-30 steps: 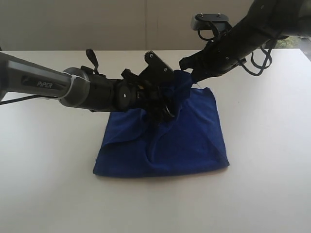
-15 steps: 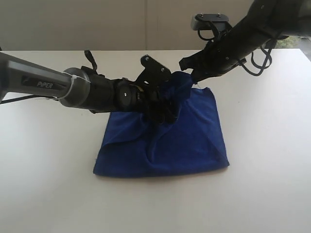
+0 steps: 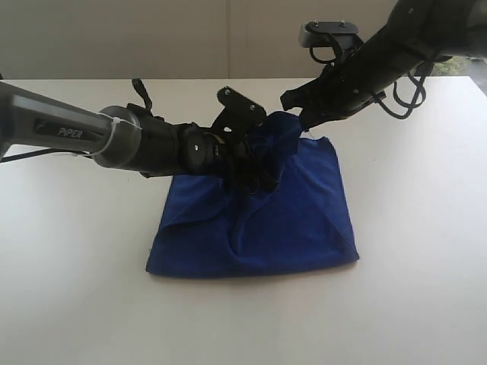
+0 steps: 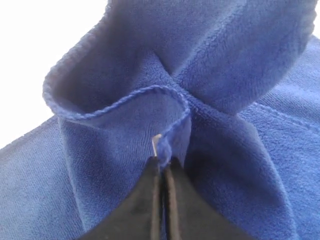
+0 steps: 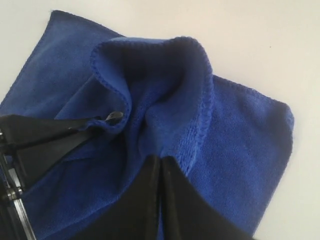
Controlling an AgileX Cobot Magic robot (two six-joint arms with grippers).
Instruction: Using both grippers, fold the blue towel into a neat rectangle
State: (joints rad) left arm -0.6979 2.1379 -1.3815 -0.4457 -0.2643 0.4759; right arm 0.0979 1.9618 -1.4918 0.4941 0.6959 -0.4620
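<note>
Where left tool and right tool pinch, the blue towel peaks.

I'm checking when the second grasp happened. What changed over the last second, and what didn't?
The left gripper eased slightly downward in the exterior view, and its jaws closed onto the hem of the blue towel. The right gripper stayed shut on the towel's raised far edge, in the same spot. The rest of the towel lies as before on the table.
</note>
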